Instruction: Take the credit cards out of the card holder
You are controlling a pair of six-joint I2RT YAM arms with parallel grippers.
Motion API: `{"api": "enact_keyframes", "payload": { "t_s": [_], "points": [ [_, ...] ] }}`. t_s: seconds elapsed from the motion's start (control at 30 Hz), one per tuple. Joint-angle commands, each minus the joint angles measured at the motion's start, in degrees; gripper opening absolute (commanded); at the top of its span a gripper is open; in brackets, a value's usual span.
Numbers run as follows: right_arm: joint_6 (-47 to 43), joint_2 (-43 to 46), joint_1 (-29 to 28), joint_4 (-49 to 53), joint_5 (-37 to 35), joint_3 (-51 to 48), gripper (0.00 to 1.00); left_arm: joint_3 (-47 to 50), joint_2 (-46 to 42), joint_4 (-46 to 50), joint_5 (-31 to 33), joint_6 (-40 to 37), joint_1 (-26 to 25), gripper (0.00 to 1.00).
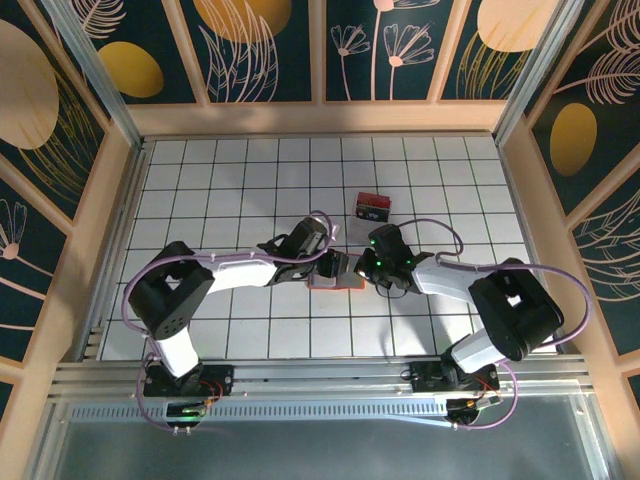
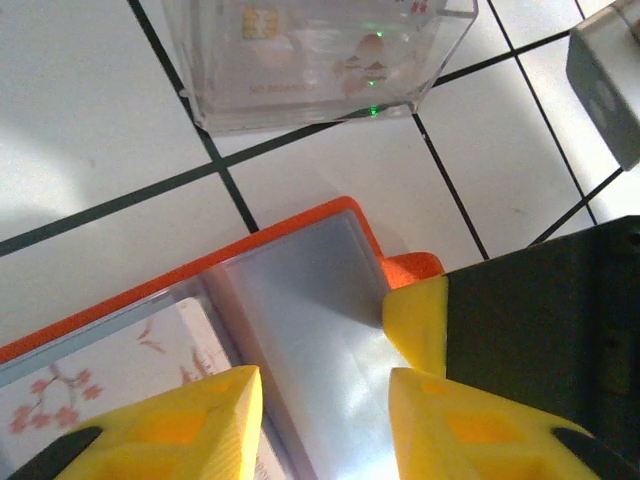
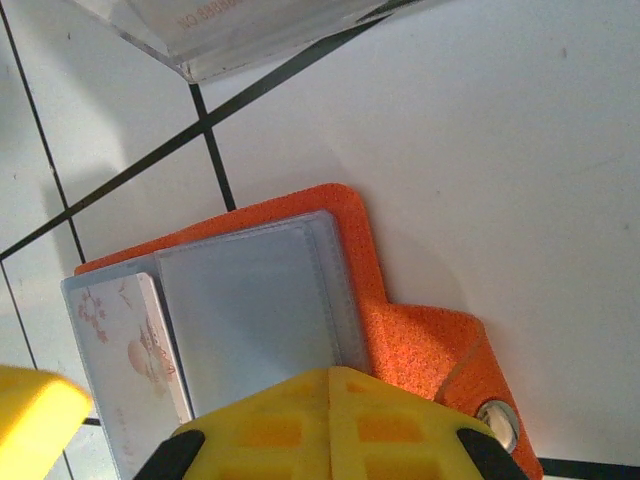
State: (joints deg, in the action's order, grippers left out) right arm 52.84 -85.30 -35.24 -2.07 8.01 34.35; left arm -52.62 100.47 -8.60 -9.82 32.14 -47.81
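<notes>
Spread apart, the left claw is set low over the card holder, at the holder's 9 o'clock side in the top view. In the left wrist view its two yellow fingers are seen standing apart. A blue-grey sleeve of the holder shows in the gap between them.

The card holder is laid open and flat on the white tiled table, near the middle of it. It is placed at 6 o'clock of a clear box with red and black contents, and the two are kept apart. An orange rim is seen round the blue-grey inside. A pale card printed with pink blossoms is tucked into the holder at 9 o'clock of the sleeve. An orange tab with a metal snap is seen at 4 o'clock of the sleeve in the right wrist view.

At the holder's 3 o'clock side in the top view, the right claw is found pressed together. In the right wrist view its joined yellow tips are laid over the near edge of the sleeve, with the tab just beside them at 3 o'clock. Whether that edge is pinched between the tips cannot be told.
</notes>
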Motion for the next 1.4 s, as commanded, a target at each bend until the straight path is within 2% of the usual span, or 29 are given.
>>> {"api": "enact_keyframes", "payload": {
  "t_s": [0.0, 0.23, 0.3, 0.57, 0.9, 1.37],
  "points": [
    [-1.32, -0.79, 0.19, 3.65, -1.39, 0.94, 0.07, 1.88, -1.94, 3.86, 4.93, 2.05, -0.24, 0.32],
    [-4.10, 3.55, -0.86, 6.15, -2.20, 4.01, 0.10, 5.76, -1.92, 5.70, 9.21, 5.32, 0.22, 0.18],
    [-4.62, 5.05, -1.47, 7.62, -3.48, 5.48, 0.11, 6.59, -4.24, 5.62, 10.31, 5.93, 0.22, 0.16],
    [-5.07, 7.84, -3.68, 8.67, -5.98, 10.69, 0.16, 7.60, -7.85, 3.11, 11.14, 5.70, 0.26, 0.19],
    [-5.45, 0.03, -6.54, 7.10, -3.36, 16.30, 0.17, 9.30, -10.99, 4.80, 15.18, 8.42, 0.44, 0.20],
    [-7.18, -10.97, -7.65, 8.82, 1.13, 19.70, 0.17, 9.65, -6.19, 2.10, 10.48, 7.76, 1.18, 0.17]
  ]
}}
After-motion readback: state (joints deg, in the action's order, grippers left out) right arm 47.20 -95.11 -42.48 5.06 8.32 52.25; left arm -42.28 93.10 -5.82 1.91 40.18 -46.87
